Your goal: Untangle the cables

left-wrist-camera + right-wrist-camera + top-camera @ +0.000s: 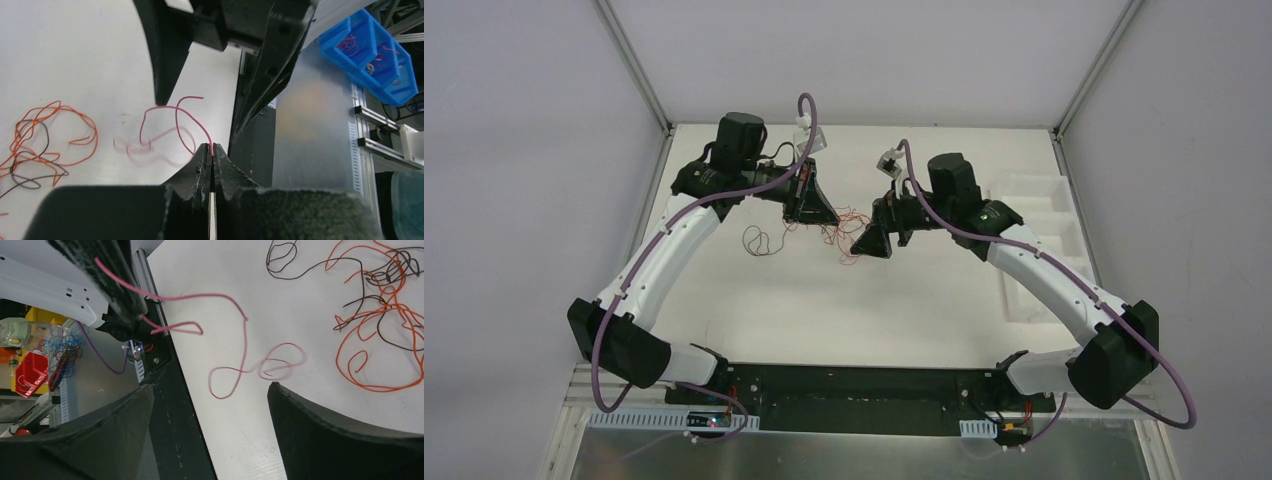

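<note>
— Pink-red, hair-thin and curly: 1 wire (176, 106) is pinched at its end in my left gripper (211, 150). The jaws are closed tight on it, and the rest of it loops out above the white table (874, 310).

— And your right side?

— My right gripper (209, 390) hangs with its 2 fingers spread wide, holding nothing. From its wrist camera, the pink-red wire runs from the left gripper's tip at upper left and drops in loose loops across the gap between my fingers. Whether the lowest loop touches the table, I cannot tell.

— Where is the rest of the bundle?

— On the table, between the 2 grippers in the overhead view, lies a tangle of orange and dark brown wires (380, 305), crossed over one another many times. The pink-red wire lies apart from it in both wrist views. 1 dark wire curled into a loop (759, 240) lies off to the left of the tangle, near the left gripper.

— Anything else in frame?

— A white compartment tray (1044, 220) sits at the table's right edge. Blue plastic bins (380, 55) stand off the table, with bits of coloured wire inside.
</note>
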You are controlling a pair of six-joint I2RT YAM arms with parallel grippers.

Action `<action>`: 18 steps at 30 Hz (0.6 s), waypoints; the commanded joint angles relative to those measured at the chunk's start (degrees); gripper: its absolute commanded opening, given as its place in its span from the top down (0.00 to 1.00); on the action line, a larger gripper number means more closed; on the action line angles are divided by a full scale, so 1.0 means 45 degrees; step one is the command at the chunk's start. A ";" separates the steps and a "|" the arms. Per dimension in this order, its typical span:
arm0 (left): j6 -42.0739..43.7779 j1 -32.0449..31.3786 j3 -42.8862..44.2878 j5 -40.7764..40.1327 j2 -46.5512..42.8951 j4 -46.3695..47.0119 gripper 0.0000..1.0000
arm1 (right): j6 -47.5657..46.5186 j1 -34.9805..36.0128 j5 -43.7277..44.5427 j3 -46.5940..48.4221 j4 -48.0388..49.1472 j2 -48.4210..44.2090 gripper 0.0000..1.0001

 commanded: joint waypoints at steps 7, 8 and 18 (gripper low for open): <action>-0.1149 -0.0544 0.0333 0.0956 -0.0487 0.1676 1.00 | -0.0247 0.0963 0.0672 0.0383 0.2739 0.0051 0.14; -0.1070 -0.0577 0.0312 0.1065 -0.0544 0.1699 1.00 | -0.0281 0.1037 0.0705 0.0444 0.2767 0.0113 0.14; -0.1044 -0.0902 0.0471 0.1365 -0.0543 0.1729 1.00 | -0.1014 0.1161 0.0785 0.0828 0.3010 0.0344 0.39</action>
